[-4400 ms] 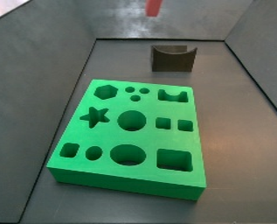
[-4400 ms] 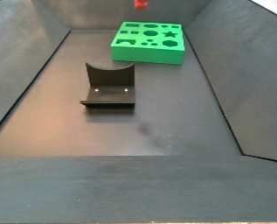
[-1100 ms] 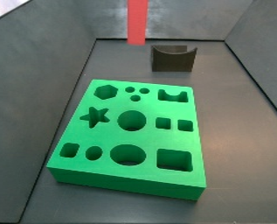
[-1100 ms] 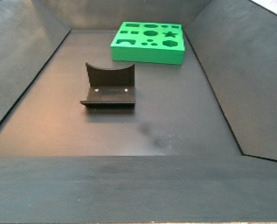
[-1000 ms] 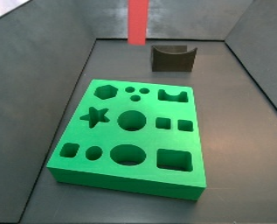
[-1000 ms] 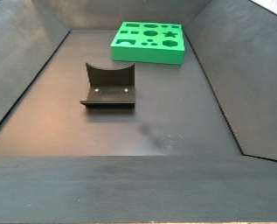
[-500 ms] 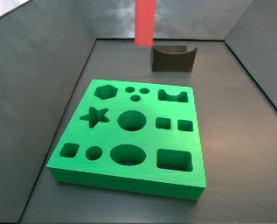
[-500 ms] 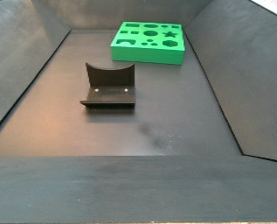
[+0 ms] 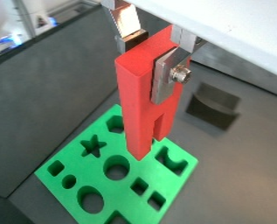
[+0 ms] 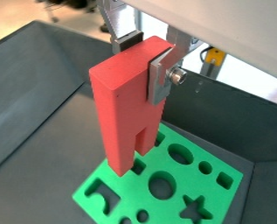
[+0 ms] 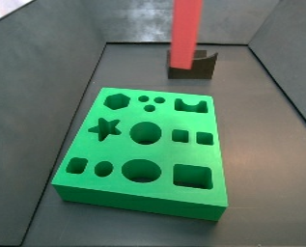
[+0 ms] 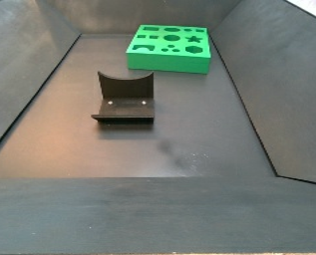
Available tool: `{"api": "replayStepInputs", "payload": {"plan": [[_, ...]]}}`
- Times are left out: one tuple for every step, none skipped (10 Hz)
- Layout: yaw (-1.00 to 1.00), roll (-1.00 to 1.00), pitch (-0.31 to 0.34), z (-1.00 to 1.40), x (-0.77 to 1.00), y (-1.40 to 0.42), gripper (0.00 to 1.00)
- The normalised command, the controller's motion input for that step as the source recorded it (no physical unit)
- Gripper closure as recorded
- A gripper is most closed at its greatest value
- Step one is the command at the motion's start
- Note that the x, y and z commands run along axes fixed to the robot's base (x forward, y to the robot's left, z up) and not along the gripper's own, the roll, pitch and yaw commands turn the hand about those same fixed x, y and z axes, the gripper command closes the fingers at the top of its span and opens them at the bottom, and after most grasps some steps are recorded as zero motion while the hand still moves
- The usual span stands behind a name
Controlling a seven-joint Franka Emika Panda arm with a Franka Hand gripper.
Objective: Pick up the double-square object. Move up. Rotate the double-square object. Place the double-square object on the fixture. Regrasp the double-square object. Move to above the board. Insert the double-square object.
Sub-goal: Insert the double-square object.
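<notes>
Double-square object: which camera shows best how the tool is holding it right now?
A wrist view: the double-square object hangs upright, prongs down, clamped near its top between the tool's silver fingers, above the board. Both wrist views show this grip. A side view shows only a red bar with the tool cropped; the remaining side view misses it.

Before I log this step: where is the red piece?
The double-square object hangs upright, clamped in the gripper, above the board; a side view sets it before the fixture.
</notes>
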Motion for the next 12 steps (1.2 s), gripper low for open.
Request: {"api": "replayStepInputs", "payload": {"plan": [[-0.93, 0.06, -0.004, -0.11, 0.04, -0.19, 1.00], [-0.98, 0.05, 0.000, -0.14, 0.01, -0.11, 1.00], [-1.00, 0.05, 0.000, -0.19, 0.00, 0.00, 1.00], [-1.00, 0.07, 0.000, -0.22, -0.01, 0.00, 1.00], [-1.00, 0.08, 0.003, -0.23, -0.03, 0.00, 1.00], [-1.00, 0.08, 0.001, -0.23, -0.03, 0.00, 1.00], [-1.00, 0.08, 0.000, -0.24, -0.03, 0.00, 1.00], [-1.00, 0.08, 0.000, -0.24, -0.03, 0.00, 1.00], [-1.00, 0.07, 0.000, -0.23, -0.02, 0.00, 1.00], [-1.00, 0.07, 0.000, -0.23, -0.03, 0.00, 1.00], [-1.00, 0.07, 0.000, -0.23, -0.02, 0.00, 1.00], [-1.00, 0.07, 0.000, -0.23, -0.02, 0.00, 1.00]]}}
